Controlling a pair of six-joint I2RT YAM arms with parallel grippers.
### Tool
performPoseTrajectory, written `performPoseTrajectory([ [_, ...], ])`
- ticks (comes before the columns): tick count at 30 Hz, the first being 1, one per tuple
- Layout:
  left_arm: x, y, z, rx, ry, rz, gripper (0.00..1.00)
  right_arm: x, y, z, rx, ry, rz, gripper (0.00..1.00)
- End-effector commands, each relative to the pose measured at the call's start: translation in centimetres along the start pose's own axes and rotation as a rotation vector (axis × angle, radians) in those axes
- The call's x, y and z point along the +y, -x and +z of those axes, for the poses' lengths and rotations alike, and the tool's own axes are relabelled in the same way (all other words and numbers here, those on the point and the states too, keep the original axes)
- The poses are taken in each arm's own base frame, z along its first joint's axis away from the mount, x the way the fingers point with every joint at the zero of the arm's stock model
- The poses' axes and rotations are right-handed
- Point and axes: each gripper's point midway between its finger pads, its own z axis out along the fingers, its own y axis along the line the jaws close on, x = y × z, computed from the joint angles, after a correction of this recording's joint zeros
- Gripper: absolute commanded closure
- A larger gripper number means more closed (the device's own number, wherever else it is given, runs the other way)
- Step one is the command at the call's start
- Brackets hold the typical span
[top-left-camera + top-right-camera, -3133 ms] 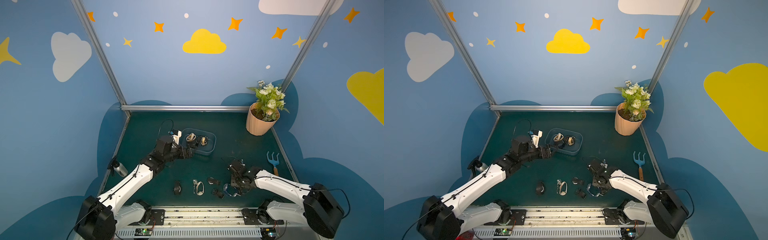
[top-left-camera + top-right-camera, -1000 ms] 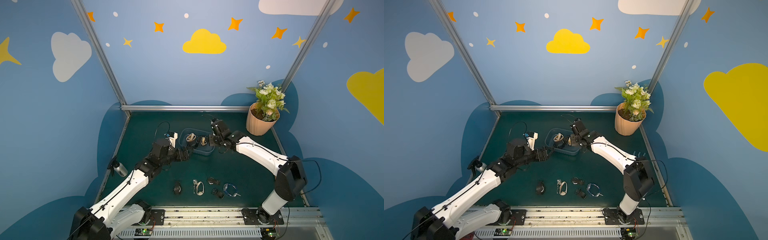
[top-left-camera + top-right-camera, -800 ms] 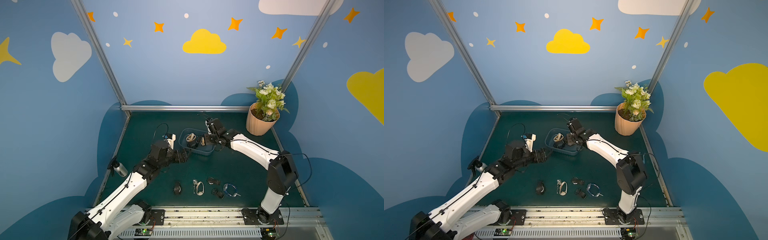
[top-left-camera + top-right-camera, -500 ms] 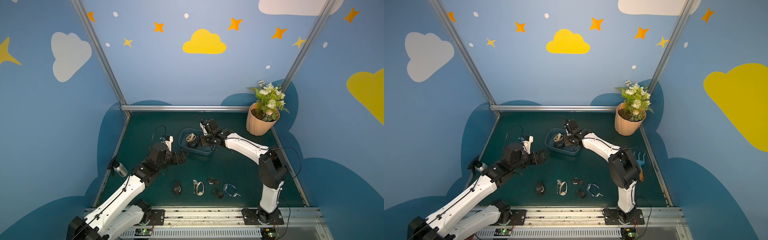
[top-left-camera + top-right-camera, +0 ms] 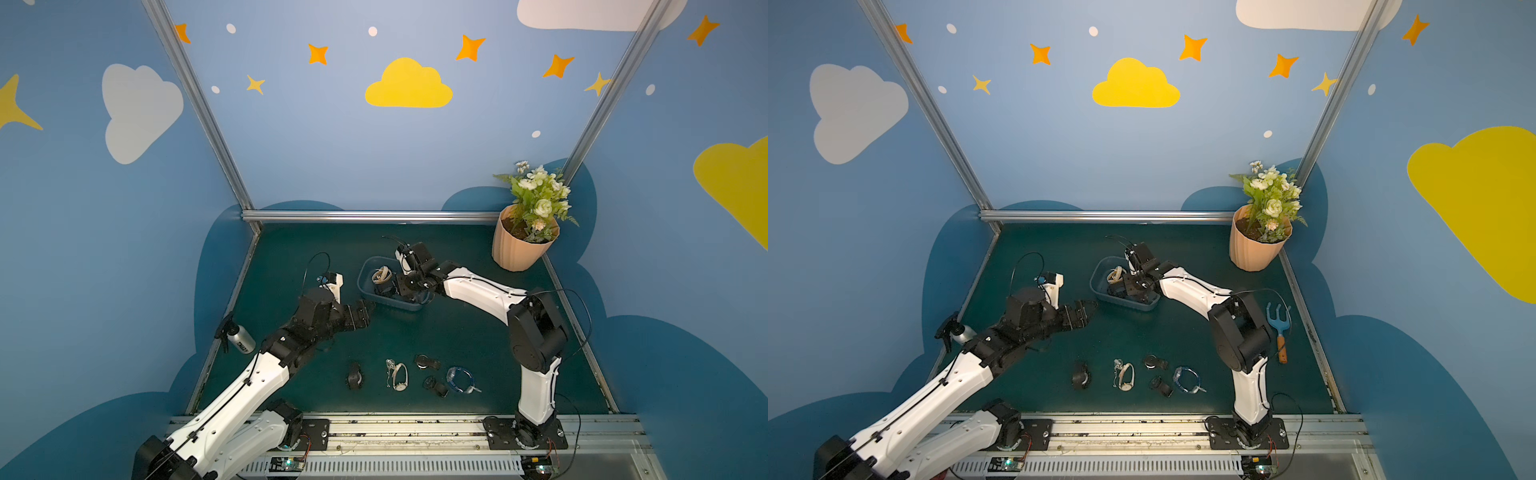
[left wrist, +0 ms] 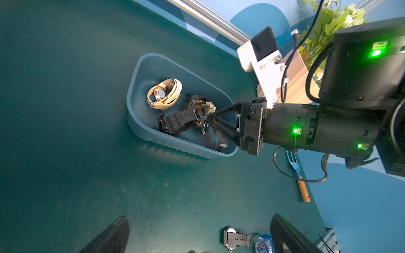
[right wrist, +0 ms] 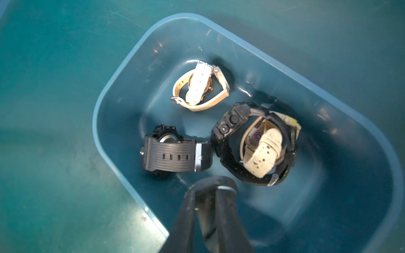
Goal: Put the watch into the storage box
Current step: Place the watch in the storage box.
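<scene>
Green mat (image 5: 457, 332), scuffed. Left gripper (image 5: 360, 318) is idling wide open and empty just beside the storage box (image 5: 388, 304), probably keeping out of the way. Black ribbed-strap watch (image 7: 175, 156) is lying inside the box. Right gripper (image 7: 213, 188) is hanging low over the box interior, likely so a drop lands within the walls. Its jaws are blurring, but they look nearly closed.

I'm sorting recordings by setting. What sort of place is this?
Probably a staged robot test booth: a blue wall painted with a yellow cloud, an aluminium frame post, and a left arm and right arm bolted to a rail.
</scene>
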Motion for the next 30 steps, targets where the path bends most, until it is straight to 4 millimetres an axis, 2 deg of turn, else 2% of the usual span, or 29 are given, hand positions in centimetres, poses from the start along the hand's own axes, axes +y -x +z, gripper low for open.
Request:
performPoseTrajectory([
  [1, 0.4, 0.1, -0.4, -0.013, 0.021, -0.01, 0.0, 0.4, 0.7, -0.7, -0.031, 0.01, 0.005, 0.61],
  [4, 0.6, 0.1, -0.4, -0.011, 0.023, -0.016, 0.0, 0.0, 1.6, -2.0, -0.057, -0.005, 0.004, 0.48],
  [8, 0.7, -0.1, -0.3, -0.007, 0.027, -0.02, 0.0, -0.5, 2.5, -4.6, -0.1, -0.02, 0.009, 0.4],
  [10, 0.8, -0.2, -0.2, -0.002, 0.031, -0.022, 0.0, -0.8, 2.4, -5.9, -0.118, -0.024, 0.012, 0.34],
  [12, 0.9, -0.3, -0.1, 0.002, 0.032, -0.025, 0.0, -1.1, 1.8, -7.1, -0.135, -0.027, 0.019, 0.29],
  [16, 1.0, -0.6, 0.2, 0.019, 0.034, -0.032, 0.0, -1.8, -0.8, -9.2, -0.162, -0.02, 0.045, 0.21],
  [20, 0.9, -1.0, 0.3, 0.052, 0.036, -0.041, 0.0, -2.7, -3.5, -10.6, -0.168, -0.027, 0.062, 0.17],
  [25, 1.6, -3.1, -0.4, 0.149, 0.07, -0.091, 0.01, -3.3, -5.3, -11.1, -0.17, -0.035, 0.073, 0.16],
  [30, 2.3, -6.9, -1.9, 0.273, 0.068, -0.182, 0.08, -3.1, -4.8, -11.0, -0.177, -0.028, 0.078, 0.16],
])
